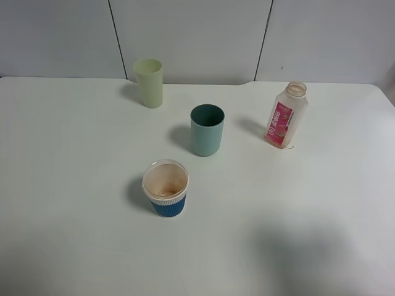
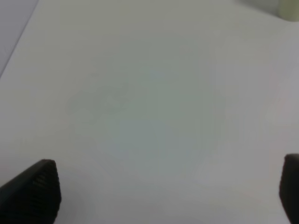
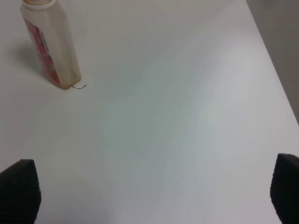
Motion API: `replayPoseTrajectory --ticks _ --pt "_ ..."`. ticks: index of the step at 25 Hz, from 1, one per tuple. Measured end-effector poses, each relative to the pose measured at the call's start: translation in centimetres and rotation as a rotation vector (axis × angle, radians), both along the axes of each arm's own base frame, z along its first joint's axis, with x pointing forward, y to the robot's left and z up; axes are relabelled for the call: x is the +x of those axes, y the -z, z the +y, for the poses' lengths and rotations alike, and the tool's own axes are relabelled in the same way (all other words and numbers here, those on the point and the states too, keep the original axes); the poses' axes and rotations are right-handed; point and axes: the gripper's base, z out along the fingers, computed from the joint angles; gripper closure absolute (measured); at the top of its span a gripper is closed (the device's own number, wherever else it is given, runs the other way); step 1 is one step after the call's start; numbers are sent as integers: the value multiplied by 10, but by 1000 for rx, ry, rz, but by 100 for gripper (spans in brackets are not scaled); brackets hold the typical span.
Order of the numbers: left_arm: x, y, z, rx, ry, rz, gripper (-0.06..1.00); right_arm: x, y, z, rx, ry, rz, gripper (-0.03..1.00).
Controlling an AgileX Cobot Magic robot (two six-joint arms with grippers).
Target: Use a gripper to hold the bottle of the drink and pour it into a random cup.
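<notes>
Start step: nothing held. Bottle (image 1: 286, 115) stands upright, far right on table (image 1: 74, 185), well apart from green cup (image 1: 207, 130). Right gripper (image 3: 154, 196) jaws wide apart, empty; left gripper (image 2: 168, 191) too. Next: right reaches bottle, squeezes gently.

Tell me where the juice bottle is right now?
In the high view the bottle stands upright on the white table, at the back right, to the right of the teal cup. No gripper touches it.
</notes>
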Motion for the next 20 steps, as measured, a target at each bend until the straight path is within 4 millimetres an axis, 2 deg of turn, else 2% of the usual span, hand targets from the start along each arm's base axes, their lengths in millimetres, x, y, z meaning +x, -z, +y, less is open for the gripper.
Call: replayPoseTrajectory --ticks 20 --pt "0 0 0 0 0 0 1 0 0 0 0 0 0 -1"
